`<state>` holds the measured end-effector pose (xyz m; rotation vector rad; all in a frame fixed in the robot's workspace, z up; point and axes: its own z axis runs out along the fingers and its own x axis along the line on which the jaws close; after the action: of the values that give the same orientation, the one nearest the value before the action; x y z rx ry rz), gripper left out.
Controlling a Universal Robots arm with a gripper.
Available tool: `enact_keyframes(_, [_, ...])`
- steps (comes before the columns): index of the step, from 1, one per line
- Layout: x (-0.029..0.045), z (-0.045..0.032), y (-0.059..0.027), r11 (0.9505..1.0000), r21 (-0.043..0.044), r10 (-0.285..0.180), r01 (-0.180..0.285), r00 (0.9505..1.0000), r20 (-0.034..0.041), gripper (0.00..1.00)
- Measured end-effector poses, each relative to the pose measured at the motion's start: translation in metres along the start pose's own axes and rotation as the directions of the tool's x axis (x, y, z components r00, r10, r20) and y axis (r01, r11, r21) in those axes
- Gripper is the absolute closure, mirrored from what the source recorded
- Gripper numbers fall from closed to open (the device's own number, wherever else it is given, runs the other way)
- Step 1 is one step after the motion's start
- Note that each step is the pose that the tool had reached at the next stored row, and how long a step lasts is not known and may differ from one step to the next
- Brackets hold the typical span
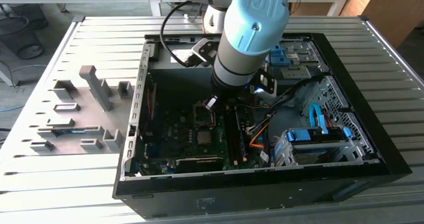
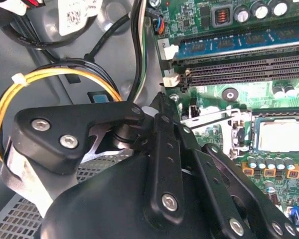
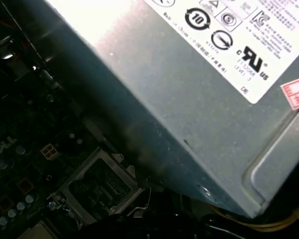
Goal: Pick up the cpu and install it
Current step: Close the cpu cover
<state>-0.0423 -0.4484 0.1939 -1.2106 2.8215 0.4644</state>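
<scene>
The cpu (image 2: 284, 135) is a pale silvery square lying flat in the black socket on the green motherboard, with the socket's metal frame (image 2: 235, 130) beside it. In the exterior view the cpu (image 1: 204, 135) shows as a small pale square in the middle of the board inside the open computer case (image 1: 381, 159). My gripper (image 1: 210, 103) hangs just above the board, a little beyond the socket and close to the grey power-supply box (image 3: 189, 99). Its black linkage (image 2: 162, 149) sits apart from the cpu, and nothing is seen held in it.
Long black memory slots (image 2: 249, 74) and a blue-green memory stick (image 2: 239, 46) run beside the socket. Yellow and black cables (image 2: 50, 74) loop near the gripper. A blue-handled drive cage (image 1: 318, 137) fills the case's right corner. Grey fixture blocks (image 1: 86, 110) stand on the slatted table at the exterior view's left.
</scene>
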Motion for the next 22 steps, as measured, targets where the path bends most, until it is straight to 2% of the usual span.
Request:
enact_keyframes(7, [0.0044, -0.0025, 0.0054, 1.0000, 0.0066, -0.003, 0.003, 1.0000, 0.0064, 0.90])
enact_keyframes(22, [0.0088, -0.0124, 0.0119, 0.9999, 0.0133, -0.006, 0.005, 0.9999, 0.0129, 0.90])
